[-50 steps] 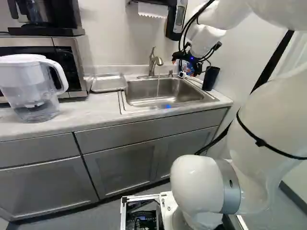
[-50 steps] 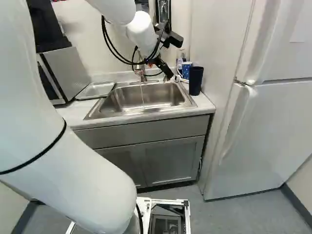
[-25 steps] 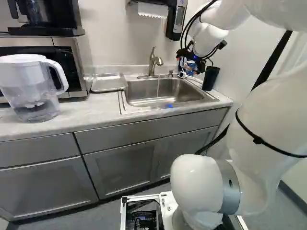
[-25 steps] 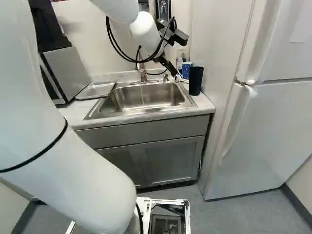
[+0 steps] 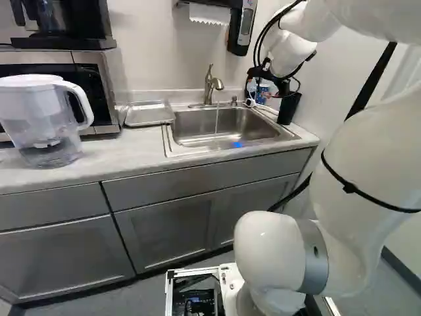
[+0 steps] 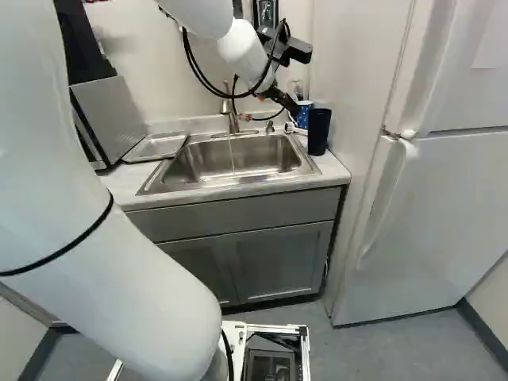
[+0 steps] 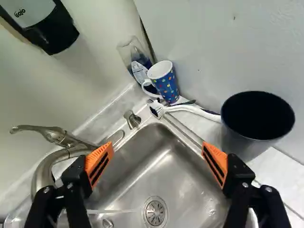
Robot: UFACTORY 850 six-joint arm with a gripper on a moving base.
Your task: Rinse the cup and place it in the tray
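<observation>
Above the back corner of the brushed steel sink (image 5: 283, 135), beside two cups, the black two-fingered gripper with orange pads (image 6: 294, 106) hangs wide open, with nothing held between its fingers. Dark lettering marks the grey-and-black wall dispenser (image 7: 47, 33); the label on the clear bottle with blue contents (image 7: 138, 70) is too small to make out. From the base, the white jointed arm (image 6: 103, 278) climbs past the upper edge of both base views, then comes forward and down, its wrist tilted so the fingers slant toward the corner. Ahead of them stands the blue cup with coloured spots and a white handle (image 7: 166, 86), upright on the counter; the tall dark tumbler (image 7: 256, 126) stands beyond one finger. Water runs from the curved metal faucet (image 5: 208, 85), near the shallow silver tray (image 5: 148, 115).
</observation>
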